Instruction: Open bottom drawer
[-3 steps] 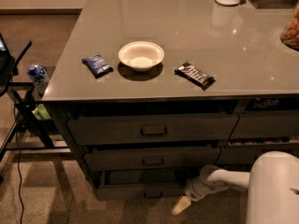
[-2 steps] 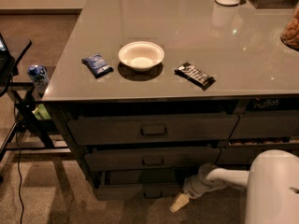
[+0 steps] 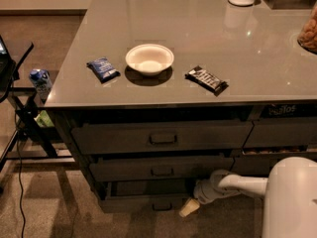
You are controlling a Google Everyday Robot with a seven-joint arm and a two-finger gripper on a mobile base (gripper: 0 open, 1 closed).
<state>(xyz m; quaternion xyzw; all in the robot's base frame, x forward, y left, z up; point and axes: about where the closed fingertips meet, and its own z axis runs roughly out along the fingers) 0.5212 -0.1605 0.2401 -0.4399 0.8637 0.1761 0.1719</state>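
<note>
Since a second ago the gripper [image 3: 189, 208] has edged a little up and left, and its cream tip now sits low by the floor, just right of the handle [image 3: 162, 206] of the bottom drawer [image 3: 133, 202]. Whether the claw is released or clenched cannot be told. That drawer is the lowest front in the stack under the grey counter [image 3: 257, 48]. On the counter a white bowl [image 3: 149, 59] stands between a blue packet [image 3: 103, 68] and a dark snack bar [image 3: 206, 79]
</note>
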